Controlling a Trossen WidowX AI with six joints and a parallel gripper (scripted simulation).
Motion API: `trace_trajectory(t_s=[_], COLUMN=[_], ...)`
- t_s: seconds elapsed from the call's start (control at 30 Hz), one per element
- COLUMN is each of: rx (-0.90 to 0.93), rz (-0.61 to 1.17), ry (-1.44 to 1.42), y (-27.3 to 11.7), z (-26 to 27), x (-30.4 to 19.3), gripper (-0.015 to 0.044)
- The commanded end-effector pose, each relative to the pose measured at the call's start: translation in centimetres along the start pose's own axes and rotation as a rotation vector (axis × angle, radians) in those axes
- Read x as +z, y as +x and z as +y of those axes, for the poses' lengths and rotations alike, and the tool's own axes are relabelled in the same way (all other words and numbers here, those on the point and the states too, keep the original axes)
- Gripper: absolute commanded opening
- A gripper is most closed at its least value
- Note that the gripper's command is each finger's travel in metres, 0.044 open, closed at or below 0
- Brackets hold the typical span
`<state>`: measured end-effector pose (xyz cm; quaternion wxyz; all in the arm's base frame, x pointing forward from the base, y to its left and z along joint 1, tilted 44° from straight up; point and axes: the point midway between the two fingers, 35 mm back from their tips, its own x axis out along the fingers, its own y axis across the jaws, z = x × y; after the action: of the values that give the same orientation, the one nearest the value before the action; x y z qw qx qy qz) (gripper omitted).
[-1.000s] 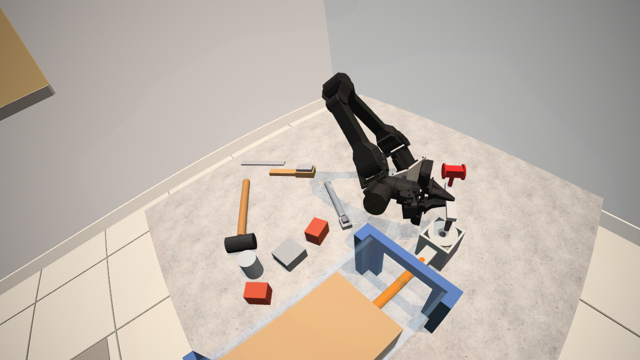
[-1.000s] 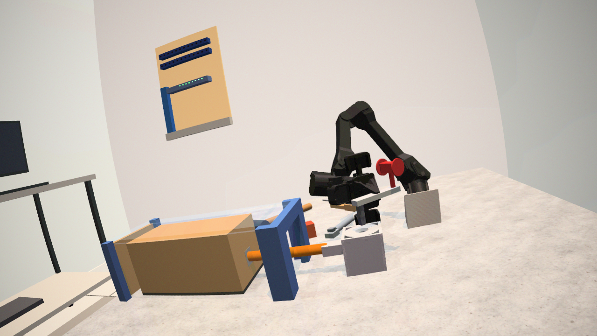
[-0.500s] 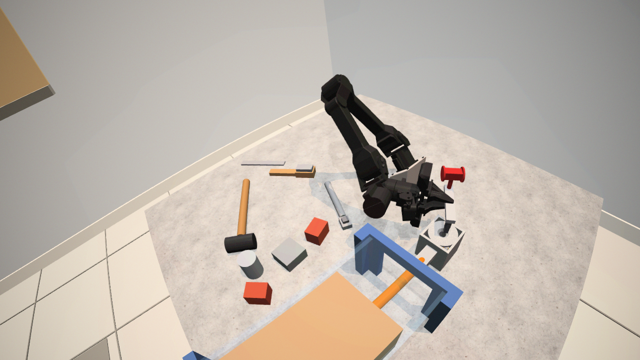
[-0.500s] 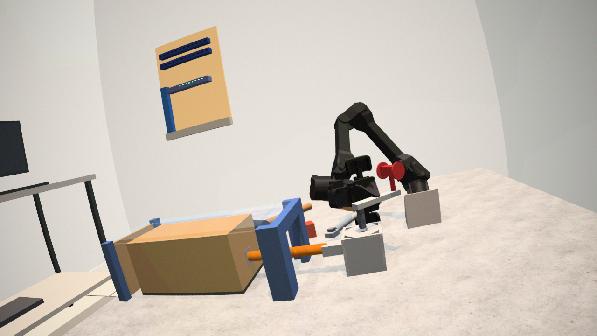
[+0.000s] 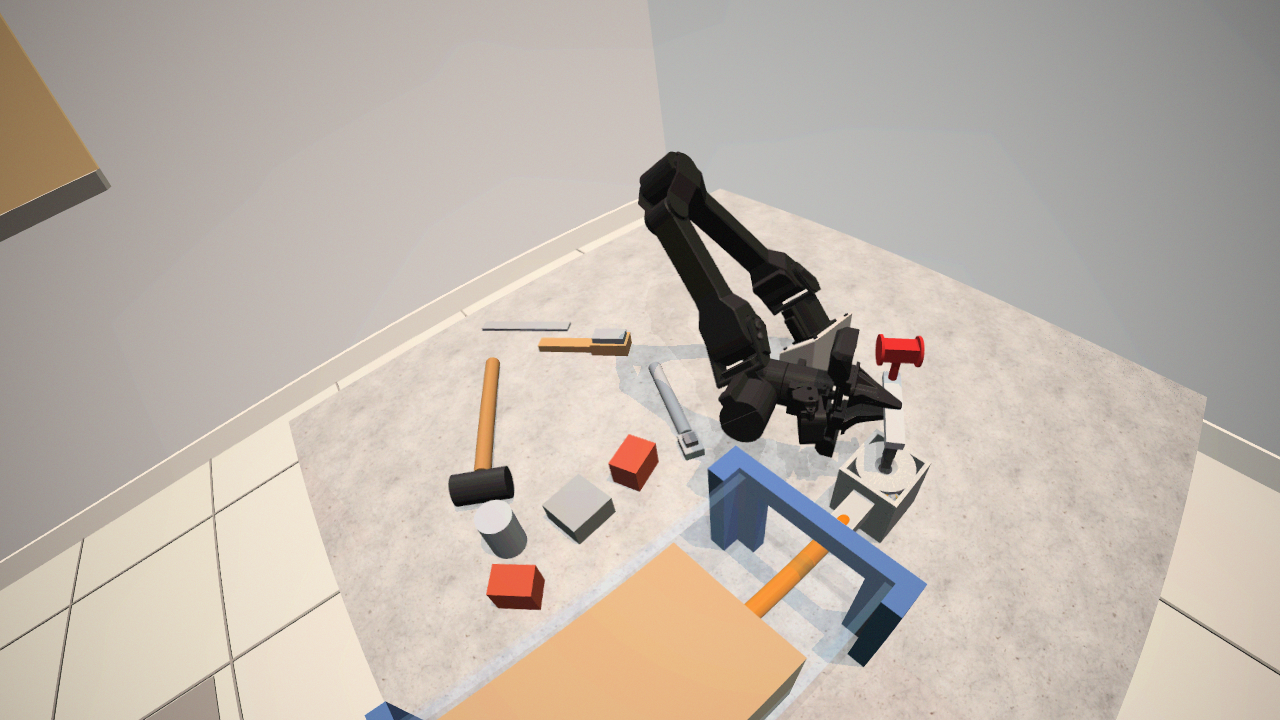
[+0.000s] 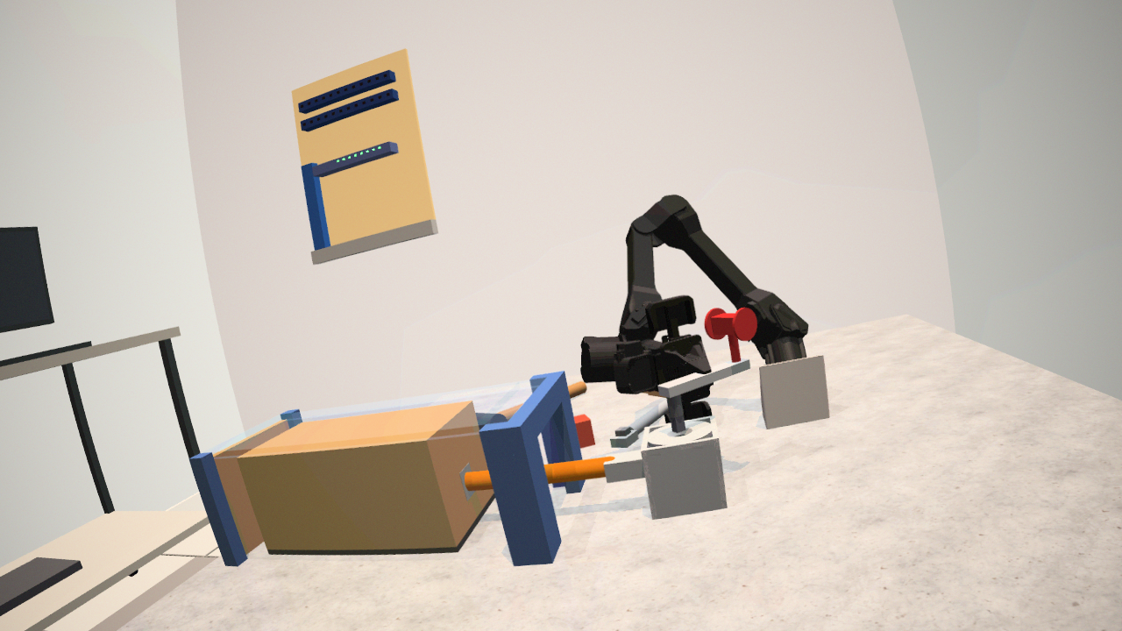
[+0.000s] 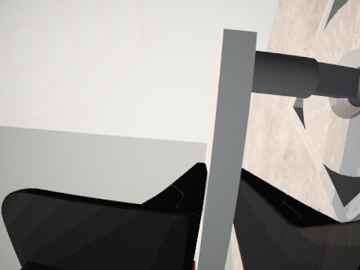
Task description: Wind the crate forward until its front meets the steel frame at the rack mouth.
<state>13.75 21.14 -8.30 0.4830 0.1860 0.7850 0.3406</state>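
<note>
Pale, mottled bench top (image 5: 1029, 501) (image 6: 823, 549) lies beneath our work. Our gripper (image 5: 895, 404) (image 6: 702, 375) (image 7: 216, 173) clenches the winch handle (image 5: 893, 416) (image 6: 706, 378) (image 7: 232, 112), its dark shaft down at the top of the winch (image 5: 881, 501) (image 6: 684, 478). We see the crate (image 5: 626, 635) (image 6: 344, 494) flat, short of the blue frame (image 5: 823, 528) (image 6: 521, 494).

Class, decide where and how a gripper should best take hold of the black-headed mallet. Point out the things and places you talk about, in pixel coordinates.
Grip the mallet (image 5: 486, 420) around mid-handle, probably coming from above with the fingers straddling the wooden shaft: it lies flat, long and slender, while the head is a thicker cylinder close beside the grey cylinder (image 5: 501, 530).
</note>
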Motion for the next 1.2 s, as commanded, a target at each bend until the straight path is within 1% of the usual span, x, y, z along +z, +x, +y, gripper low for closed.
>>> trace_trajectory(t_s=[0.0, 1.17], rx=[0.007, -0.001], rz=[0.001, 0.002], ry=[-0.008, 0.003], y=[-0.14, 0.10], z=[-0.02, -0.94], x=[0.08, -0.02], gripper=[0.0000, 0.0000])
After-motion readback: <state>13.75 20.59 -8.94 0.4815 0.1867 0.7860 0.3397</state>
